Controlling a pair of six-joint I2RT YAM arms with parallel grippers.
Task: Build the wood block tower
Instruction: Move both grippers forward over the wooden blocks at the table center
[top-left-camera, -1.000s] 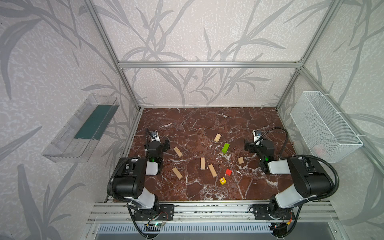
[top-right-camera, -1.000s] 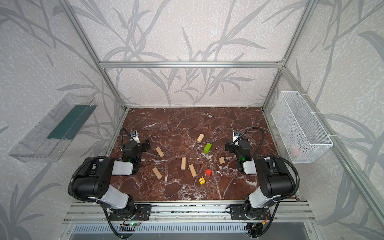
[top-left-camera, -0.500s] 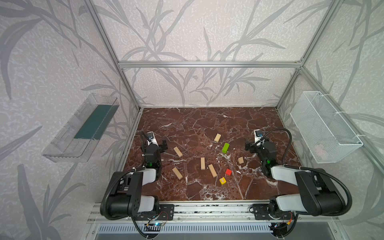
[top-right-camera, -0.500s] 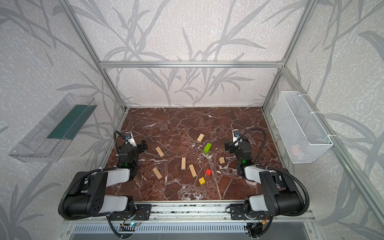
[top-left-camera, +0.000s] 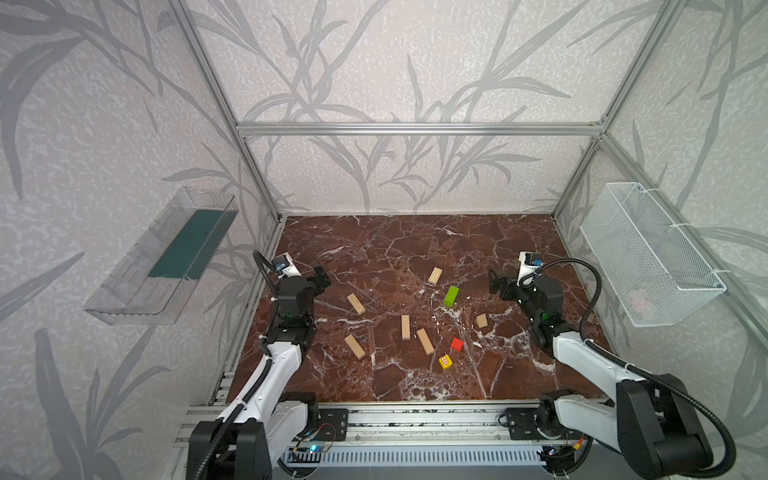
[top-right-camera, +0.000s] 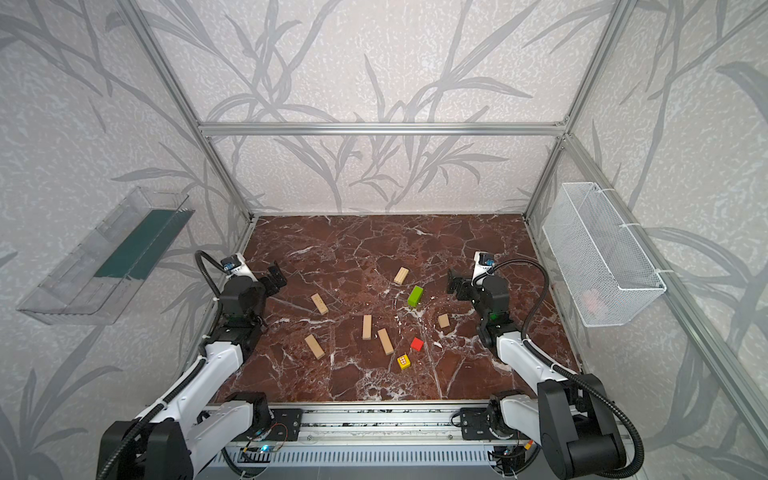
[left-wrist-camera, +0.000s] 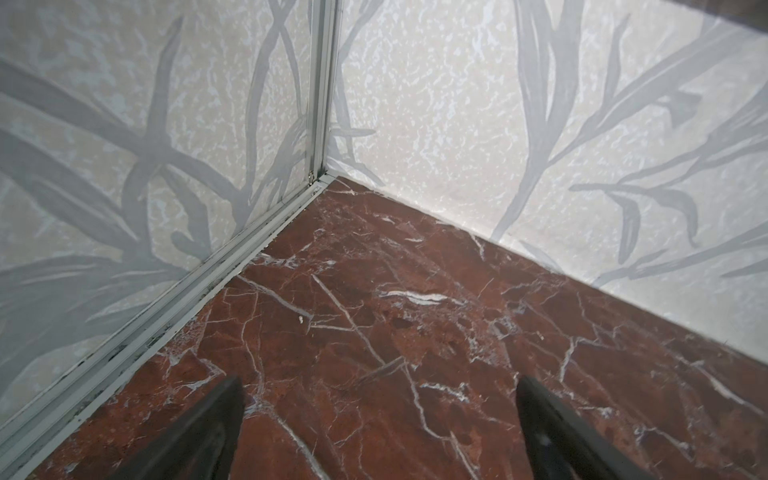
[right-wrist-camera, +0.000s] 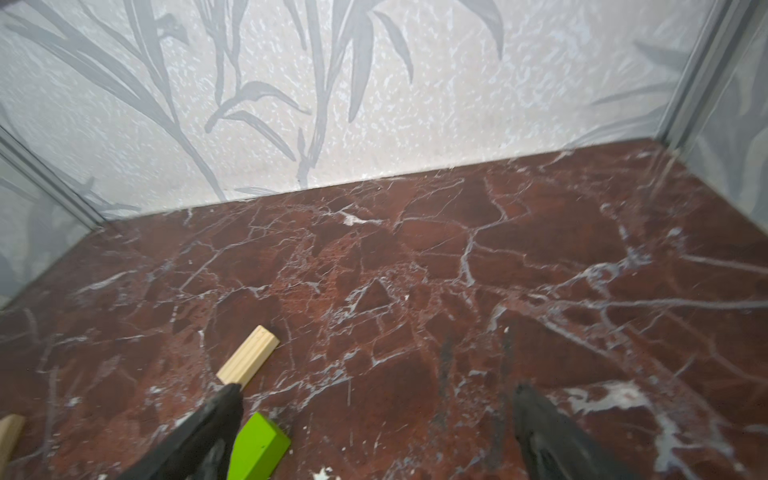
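No tower stands: the blocks lie apart and flat on the red marble floor (top-left-camera: 415, 241), none on another. Several tan wooden bars (top-left-camera: 405, 327) (top-right-camera: 366, 326) are spread across the middle. With them lie a lime-green bar (top-left-camera: 451, 295) (top-right-camera: 415, 296), a red cube (top-left-camera: 457, 344) (top-right-camera: 417, 344) and a yellow patterned cube (top-left-camera: 445, 362) (top-right-camera: 403, 361). My left gripper (top-left-camera: 322, 276) (left-wrist-camera: 378, 382) hangs open over bare floor near the left wall. My right gripper (top-left-camera: 496, 282) (right-wrist-camera: 376, 388) is open too, right of the green bar (right-wrist-camera: 257, 446) and a tan bar (right-wrist-camera: 248, 361).
A clear plastic shelf (top-left-camera: 166, 257) hangs on the left wall and a white wire basket (top-left-camera: 648, 257) on the right wall. Aluminium frame posts (left-wrist-camera: 322, 91) stand in the corners. A metal rail (top-left-camera: 415, 419) runs along the front edge.
Both arms have unfolded from their tucked pose and reached forward, lifting the wrists. Both grippers stay open and the blocks have not moved.
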